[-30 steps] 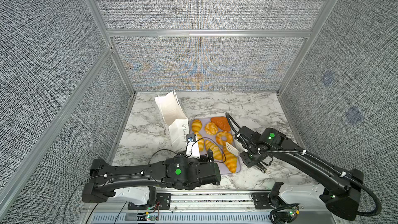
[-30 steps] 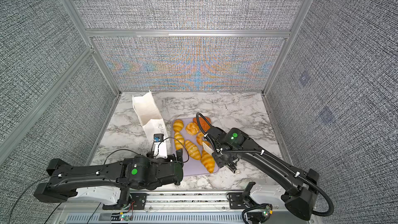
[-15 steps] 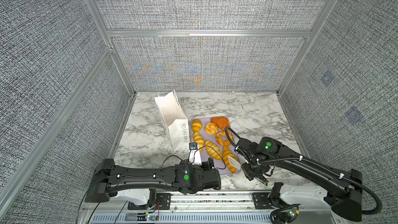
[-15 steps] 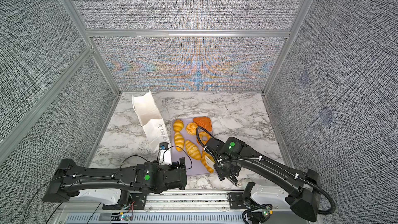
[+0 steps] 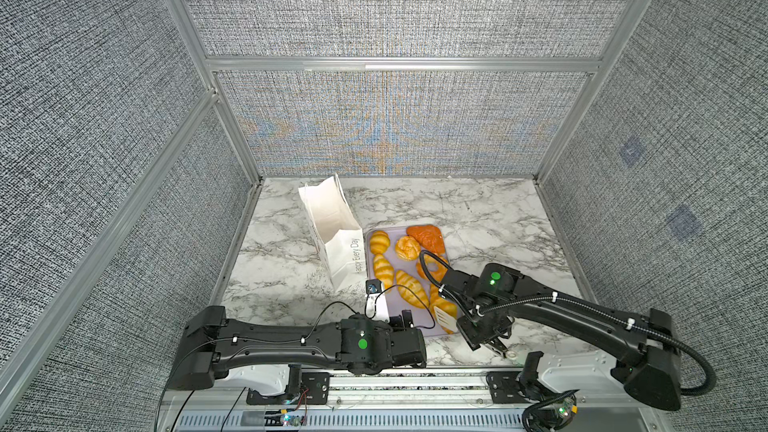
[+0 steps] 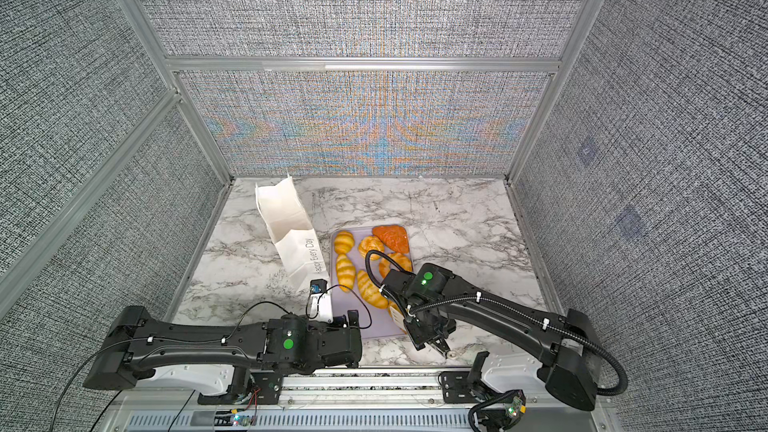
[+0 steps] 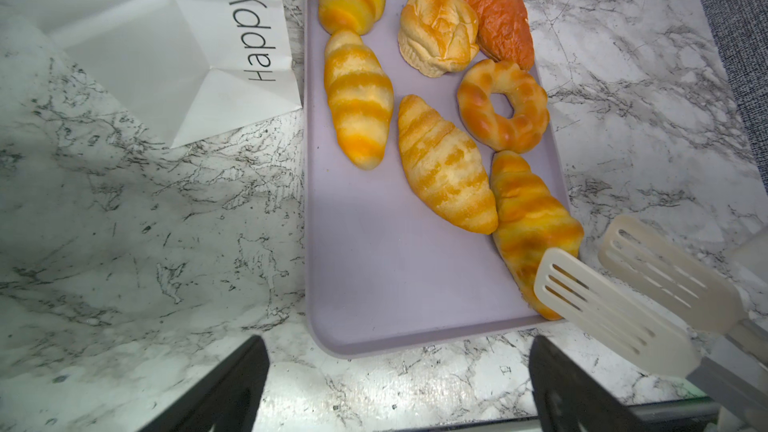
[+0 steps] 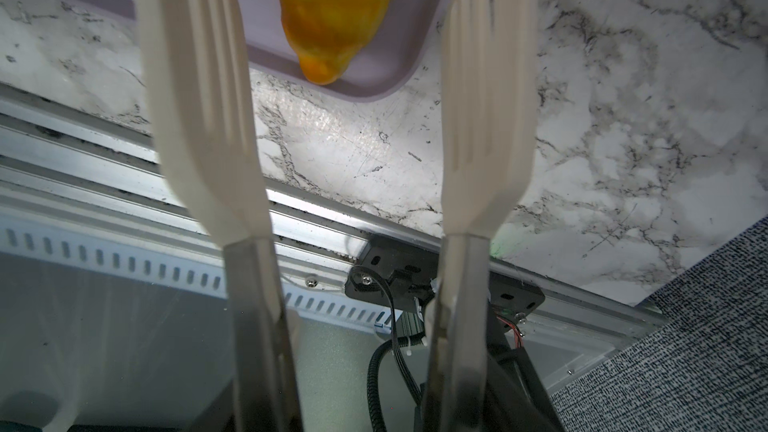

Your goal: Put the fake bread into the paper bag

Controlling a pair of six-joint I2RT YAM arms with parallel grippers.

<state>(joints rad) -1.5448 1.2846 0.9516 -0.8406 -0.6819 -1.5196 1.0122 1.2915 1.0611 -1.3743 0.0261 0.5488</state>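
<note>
Lilac tray (image 7: 374,263), flat on white grey-veined marble tabletop (image 5: 478,209); white slotted tongs (image 7: 602,305), blades apart, over tray's near right corner; grey woven wall panels (image 5: 395,6) in aluminium frame (image 5: 403,64) on three sides.

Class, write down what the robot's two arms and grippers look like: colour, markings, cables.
The left arm and right arm are matte black, each with a round green light. Thin black cables follow them under white clips. The left gripper has black fingers.
</note>
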